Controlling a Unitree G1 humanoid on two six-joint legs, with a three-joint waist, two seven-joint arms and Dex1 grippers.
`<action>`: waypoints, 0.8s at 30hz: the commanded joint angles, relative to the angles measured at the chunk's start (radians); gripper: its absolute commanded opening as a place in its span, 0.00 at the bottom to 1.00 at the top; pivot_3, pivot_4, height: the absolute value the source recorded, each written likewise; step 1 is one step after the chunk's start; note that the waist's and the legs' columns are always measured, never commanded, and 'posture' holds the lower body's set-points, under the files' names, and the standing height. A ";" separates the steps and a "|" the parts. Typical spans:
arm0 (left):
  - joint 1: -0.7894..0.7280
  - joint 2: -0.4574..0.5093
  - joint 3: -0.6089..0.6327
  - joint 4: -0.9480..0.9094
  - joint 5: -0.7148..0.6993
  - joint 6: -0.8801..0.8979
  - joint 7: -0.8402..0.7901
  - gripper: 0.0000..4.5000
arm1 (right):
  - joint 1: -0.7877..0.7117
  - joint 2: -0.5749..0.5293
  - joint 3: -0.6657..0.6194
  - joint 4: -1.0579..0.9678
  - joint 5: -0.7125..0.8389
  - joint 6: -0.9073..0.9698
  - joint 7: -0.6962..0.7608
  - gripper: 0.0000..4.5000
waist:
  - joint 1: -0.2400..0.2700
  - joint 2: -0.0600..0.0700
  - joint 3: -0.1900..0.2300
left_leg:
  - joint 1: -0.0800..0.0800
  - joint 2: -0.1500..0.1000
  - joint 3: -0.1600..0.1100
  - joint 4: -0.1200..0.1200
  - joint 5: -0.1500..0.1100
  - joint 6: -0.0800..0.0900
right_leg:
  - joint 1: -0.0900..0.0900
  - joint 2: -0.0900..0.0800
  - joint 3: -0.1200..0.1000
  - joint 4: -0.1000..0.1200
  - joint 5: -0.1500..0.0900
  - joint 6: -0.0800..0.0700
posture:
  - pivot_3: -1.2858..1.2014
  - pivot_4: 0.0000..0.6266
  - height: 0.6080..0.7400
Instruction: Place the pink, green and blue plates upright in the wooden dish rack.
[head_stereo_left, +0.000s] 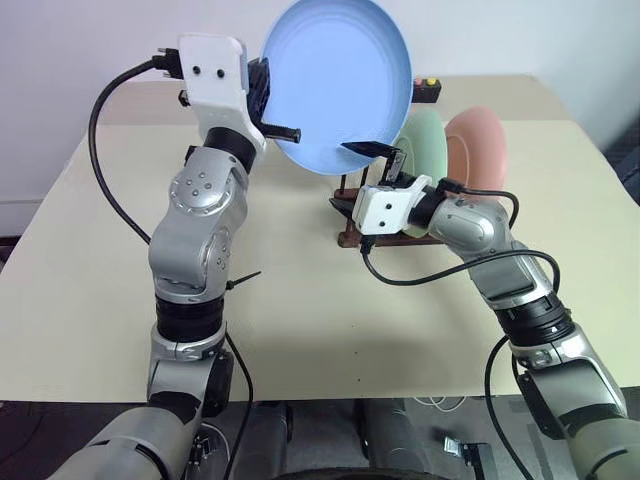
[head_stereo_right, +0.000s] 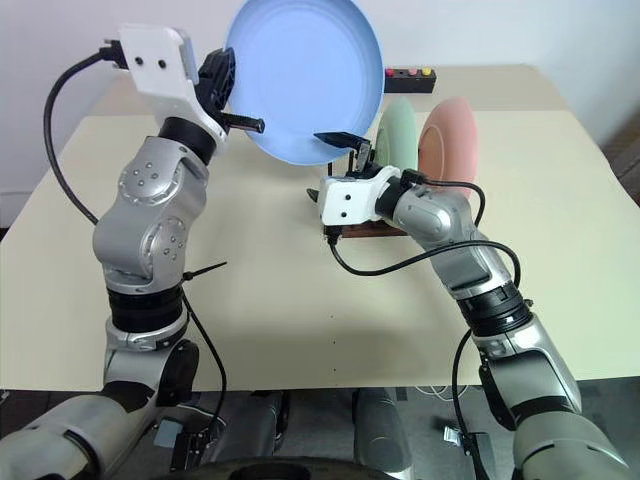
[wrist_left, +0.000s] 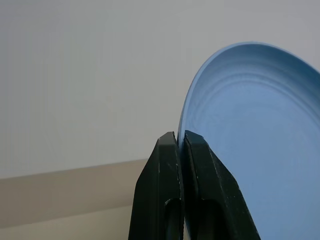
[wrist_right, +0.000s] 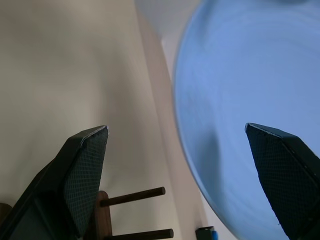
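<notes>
Blue plate (head_stereo_left: 336, 82): we hold it high, above wooden dish rack (head_stereo_left: 350, 235).
L gripper (head_stereo_left: 268, 92): pinches plate rim.
R gripper (head_stereo_right: 340, 165): spread wide, under plate.
Risk: thin rim grip, plate can slip, hit green plate (head_stereo_left: 423, 150) + pink plate (head_stereo_left: 478, 150).

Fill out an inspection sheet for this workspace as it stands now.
Surface: beige table, bare in front.
Job's things: blue plate held in the air, on edge; green plate and pink plate upright in the rack.
Clutter: black box with coloured buttons at the far edge.
Grippers: left pincer shut on the blue plate's rim; right pincer open around its lower edge.
Cables: black cables loop from both wrists.
Surroundings: pale wall.
</notes>
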 joint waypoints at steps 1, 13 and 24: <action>-0.017 0.002 0.005 -0.058 -0.003 -0.001 -0.011 0.00 | -0.036 0.006 -0.005 0.011 -0.039 -0.018 -0.033 0.83 | 0.001 0.000 0.000 | 0.000 0.000 0.000 0.000 0.000 0.000 | 0.000 0.000 0.000 0.000 0.000 0.000 | 0.52 0.24 1.00; -0.009 -0.015 0.015 -0.071 -0.015 0.023 -0.024 0.00 | -0.035 0.009 -0.015 0.023 -0.096 -0.036 -0.071 0.02 | 0.001 0.000 0.000 | 0.000 0.000 0.000 0.000 0.000 0.000 | 0.000 0.000 0.000 0.000 0.000 0.000 | 0.52 0.24 1.00; -0.024 -0.067 0.156 -0.075 -0.140 0.007 -0.012 0.54 | -0.029 -0.001 -0.013 0.024 -0.147 -0.077 -0.111 0.00 | 0.000 0.000 0.000 | 0.000 0.000 0.000 0.000 0.000 0.000 | 0.000 0.000 0.000 0.000 0.000 0.000 | 0.52 0.24 1.00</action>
